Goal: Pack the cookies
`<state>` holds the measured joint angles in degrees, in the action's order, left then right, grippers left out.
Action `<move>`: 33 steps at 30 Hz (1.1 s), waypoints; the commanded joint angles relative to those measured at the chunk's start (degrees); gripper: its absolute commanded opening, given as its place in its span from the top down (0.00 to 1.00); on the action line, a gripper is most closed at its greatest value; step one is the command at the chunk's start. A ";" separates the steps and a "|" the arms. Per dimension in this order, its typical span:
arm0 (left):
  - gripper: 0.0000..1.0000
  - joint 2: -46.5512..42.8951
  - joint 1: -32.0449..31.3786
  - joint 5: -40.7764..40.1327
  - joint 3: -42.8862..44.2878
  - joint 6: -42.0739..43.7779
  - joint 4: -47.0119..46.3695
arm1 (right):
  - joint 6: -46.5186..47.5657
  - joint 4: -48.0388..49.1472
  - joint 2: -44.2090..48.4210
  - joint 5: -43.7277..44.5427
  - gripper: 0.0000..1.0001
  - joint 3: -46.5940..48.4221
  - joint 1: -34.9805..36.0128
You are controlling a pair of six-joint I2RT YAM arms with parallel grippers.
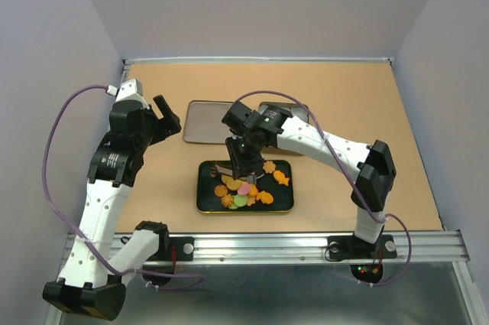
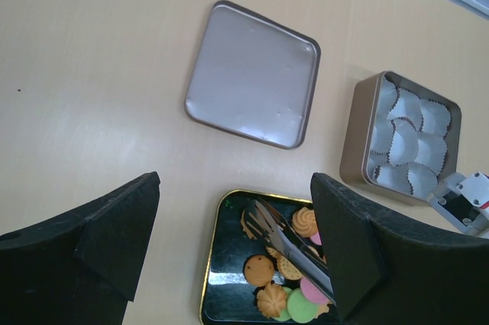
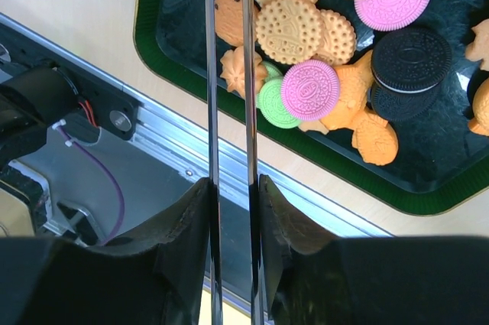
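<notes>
**Top view**
Tray (image 1: 205, 207): lying at the near middle of the desk (image 1: 359, 95), where both arms are able to reach it.
Cookies (image 1: 243, 191): all sitting loose in the tray, heaped toward its middle. None appears packed yet.
Right end effector (image 1: 241, 160): hanging over the tray's left half and pointing down at the heap.
Left end effector (image 1: 163, 115): standing off to the left, apart from everything, probably leaving room for the other arm.
Lid (image 1: 208, 122): lying beyond the tray, set aside.

**Left wrist view**
Left end effector: gaping wide and holding nothing.
Tin (image 2: 356, 130): standing open right of the lid. The white cups (image 2: 409, 138) in view are showing empty, seemingly waiting for cookies.
Tongs (image 2: 289, 247): reaching across the tray, with the tips hovering by a round cookie. Whether they are pinching anything cannot be told.

**Right wrist view**
Right end effector: its fingers (image 3: 191, 222) are pressing on the tongs' two arms and squeezing them nearly together. The thin tool is likely serving for a finer pick than broad fingers allow.
Cookies: pink, green, dark and orange ones are overlapping just right of the blades.
</notes>
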<state>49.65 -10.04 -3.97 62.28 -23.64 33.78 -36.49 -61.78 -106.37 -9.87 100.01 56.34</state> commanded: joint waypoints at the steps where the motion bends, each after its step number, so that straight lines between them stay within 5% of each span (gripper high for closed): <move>1: 0.09 -0.34 -0.24 -0.69 -0.67 0.35 -1.61 | -1.12 1.40 2.83 1.43 0.77 -0.17 0.27; 13: 0.09 1.24 -0.24 -0.60 1.79 0.61 -1.17 | 0.45 -11.52 4.50 16.01 0.79 20.92 -2.28; 19: 0.10 3.00 -0.42 -0.34 4.07 0.70 -1.35 | 3.52 -10.91 6.61 16.72 0.81 19.09 -15.28; 33: 0.10 6.95 -1.29 0.89 7.42 1.05 -1.96 | 6.61 -4.93 0.64 14.70 0.83 16.18 -22.85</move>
<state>56.42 -10.85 -3.22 66.83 -23.42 33.47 -31.09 -70.74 -104.81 5.43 116.14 34.44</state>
